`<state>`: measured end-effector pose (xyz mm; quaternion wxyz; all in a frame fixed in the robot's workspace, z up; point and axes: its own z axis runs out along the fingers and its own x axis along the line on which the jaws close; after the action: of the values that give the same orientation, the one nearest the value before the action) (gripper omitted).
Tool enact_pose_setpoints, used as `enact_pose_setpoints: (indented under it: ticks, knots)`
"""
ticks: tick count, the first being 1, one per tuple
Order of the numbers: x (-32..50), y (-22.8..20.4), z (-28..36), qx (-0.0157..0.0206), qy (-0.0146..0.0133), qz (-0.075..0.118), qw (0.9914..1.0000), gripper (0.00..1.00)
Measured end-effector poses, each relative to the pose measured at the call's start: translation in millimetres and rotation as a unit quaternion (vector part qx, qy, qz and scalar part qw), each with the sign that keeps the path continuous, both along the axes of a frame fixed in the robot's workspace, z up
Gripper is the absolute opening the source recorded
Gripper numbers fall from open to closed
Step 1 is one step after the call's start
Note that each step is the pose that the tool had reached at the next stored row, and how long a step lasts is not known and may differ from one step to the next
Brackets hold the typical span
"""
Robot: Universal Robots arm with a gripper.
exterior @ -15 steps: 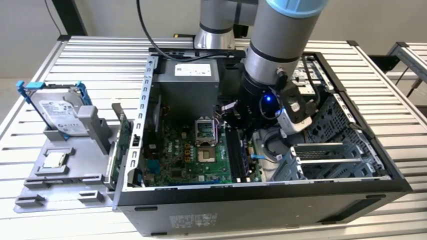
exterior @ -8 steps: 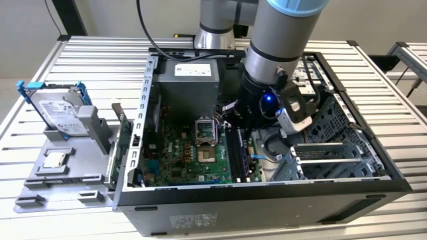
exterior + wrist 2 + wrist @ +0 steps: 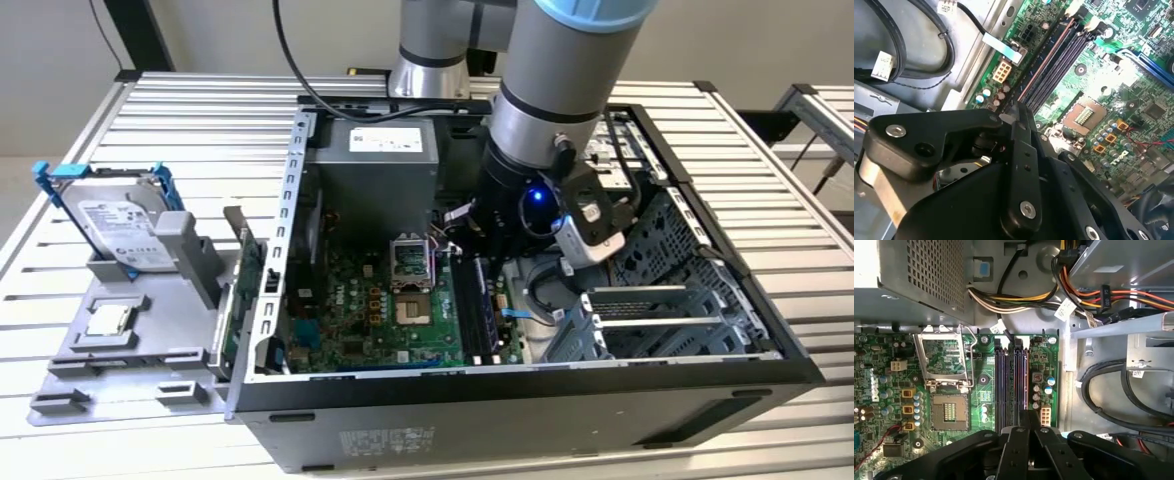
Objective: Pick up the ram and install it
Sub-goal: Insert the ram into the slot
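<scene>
the ram (image 3: pixel 1043 64), thin dark stick, standing on edge along the outermost motherboard slot, lengthwise

You get even, soft room light outside; the green motherboard (image 3: pixel 1114 75) glares white in the second wrist view, and the near black gripper linkage (image 3: pixel 979 190) blurs.

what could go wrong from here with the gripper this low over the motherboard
1. The black gripper hangs just above the long black memory slots. A slightly skewed descent could hit a slot wall or the white end latches.
2. The small cylindrical capacitors and the white plastic connector sit right beside the gripper and might get knocked.
3. The open silver processor socket lies nearby with its contacts exposed, so a sideways slip could damage it.
</scene>
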<state>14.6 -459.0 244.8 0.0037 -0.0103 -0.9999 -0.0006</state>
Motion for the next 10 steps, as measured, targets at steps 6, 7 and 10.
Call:
enact_pose_setpoints:
  ticks: [6,7,10]
  knots:
    - [0.0,-0.2,0.4,0.0002,0.0000,0.008,0.99997,0.00]
    - [0.0,-0.2,0.3,0.0003,0.0000,0.018,0.99985,0.00]
    - [0.0,-0.2,0.3,0.0003,0.0000,0.045,0.99900,0.00]
